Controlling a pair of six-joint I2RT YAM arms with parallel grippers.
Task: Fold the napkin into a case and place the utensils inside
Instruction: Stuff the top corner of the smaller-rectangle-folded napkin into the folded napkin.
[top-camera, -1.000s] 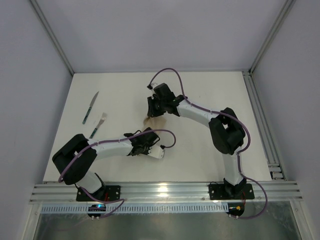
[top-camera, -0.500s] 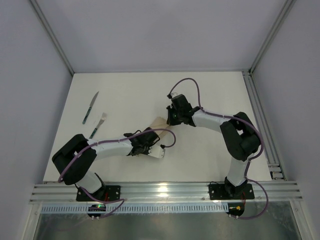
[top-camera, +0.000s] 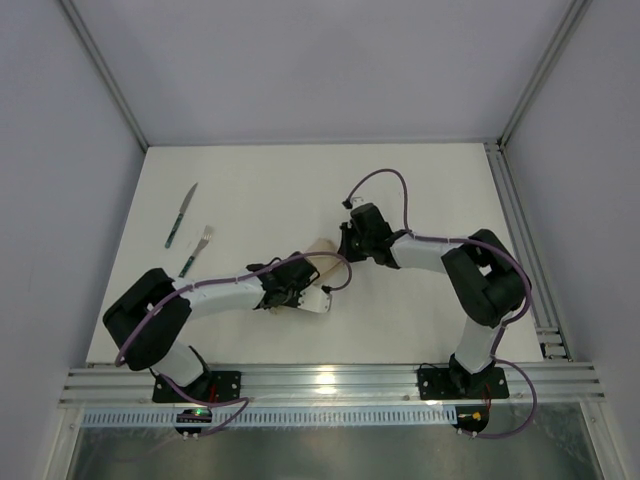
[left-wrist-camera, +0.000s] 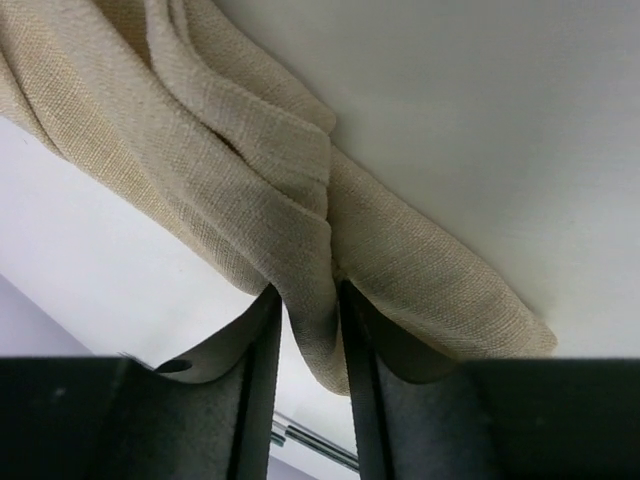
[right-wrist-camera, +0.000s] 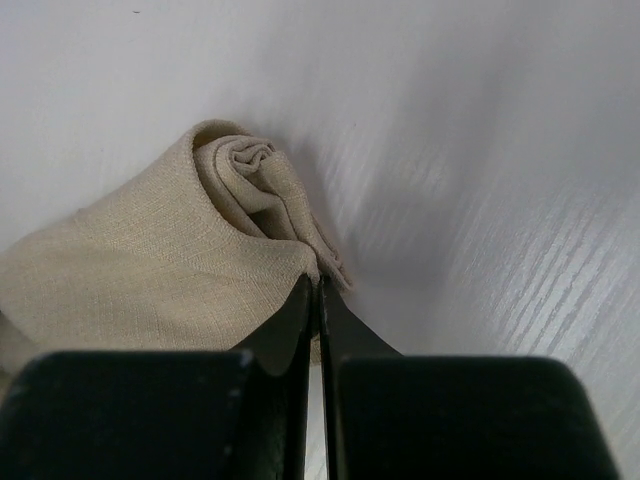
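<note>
The beige napkin (top-camera: 322, 250) lies bunched in loose folds at mid table, between the two grippers. My left gripper (top-camera: 303, 275) reaches it from the near left. In the left wrist view its jaws (left-wrist-camera: 310, 295) stand slightly apart, with a hanging fold of the napkin (left-wrist-camera: 250, 150) between them and light showing beside the cloth. My right gripper (top-camera: 346, 248) is at the napkin's right end. Seen from the right wrist, that gripper (right-wrist-camera: 319, 283) is shut on the napkin's (right-wrist-camera: 150, 260) edge next to a rolled corner. The utensils lie far left: knife (top-camera: 181, 215) and fork (top-camera: 197, 250).
An aluminium rail (top-camera: 520, 250) borders the table's right edge, and another (top-camera: 330, 380) runs along the near edge by the arm bases. Grey walls enclose the table on three sides.
My right gripper closed on the napkin and pulled it right and toward the near edge. The left gripper's jaws, tight before, have parted around the fold.
</note>
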